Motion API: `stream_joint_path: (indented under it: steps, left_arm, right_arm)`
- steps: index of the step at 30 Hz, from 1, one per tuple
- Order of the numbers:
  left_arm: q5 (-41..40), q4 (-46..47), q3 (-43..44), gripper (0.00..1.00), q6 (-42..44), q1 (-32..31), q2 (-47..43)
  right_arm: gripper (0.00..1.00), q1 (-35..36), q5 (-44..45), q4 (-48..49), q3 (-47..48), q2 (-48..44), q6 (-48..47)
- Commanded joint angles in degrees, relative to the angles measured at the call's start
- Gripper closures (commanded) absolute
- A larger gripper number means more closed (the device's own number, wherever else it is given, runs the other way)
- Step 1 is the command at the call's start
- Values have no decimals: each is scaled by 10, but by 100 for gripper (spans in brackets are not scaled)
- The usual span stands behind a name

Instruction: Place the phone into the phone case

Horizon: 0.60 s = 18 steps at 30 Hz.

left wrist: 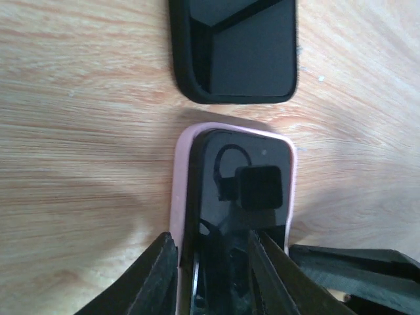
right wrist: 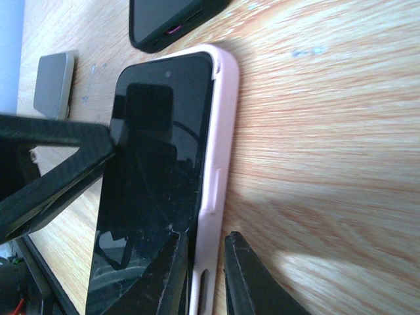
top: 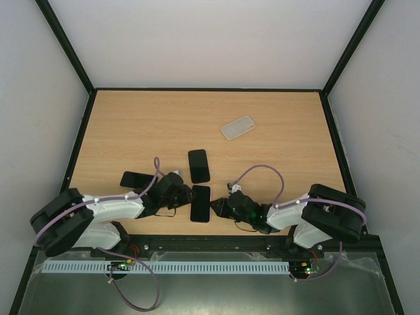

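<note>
Phone (right wrist: 151,164) lies face up inside the pink case (right wrist: 222,118), flat on the worktop (top: 131,118), close to the near edge and about midway along it, between my two arms. Left tool (left wrist: 211,239) is partly open: one finger is just outside the case's long rim, the other is over the glass, and it has hold of nothing. I read that as a hold-down or press, keeping the phone from lifting out on that side. Right tool (right wrist: 205,239) is narrowed to a slit around the opposite long rim, one finger on the screen side and one outside the pink wall; it looks to be nipping that rim, probably to work the lip over the phone's edge. The far end is not fully seated, with the phone standing proud of the rim at the left corner. I cannot tell about the near end, since I see it only from above. My judgement: the task is nearly done and only the final seating remains. A second dark phone (top: 199,165) lies just beyond, a third (top: 134,178) is towards the left edge, and a clear case (top: 237,127) is well apart towards the far right corner.
</note>
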Motion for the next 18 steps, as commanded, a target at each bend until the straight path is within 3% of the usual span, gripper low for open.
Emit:
stream_joint_path:
  steps: [1,5,10,18]
  left_arm:
    - [-11,-51,3,67,11,-4,-56]
    - [7,-47,-5,65,19,-4,-73]
    - [23,-34,-24,76,16,-8,-86]
    - [39,14,-44,76,24,-8,-59]
  right_arm:
    - [81,-4,11,-2,2,-12,4]
    - [79,-4,-1,-4,9,-7,8]
    - [78,-3,-2,-2,14,2,11]
    - [77,-3,-11,27,25,36,29]
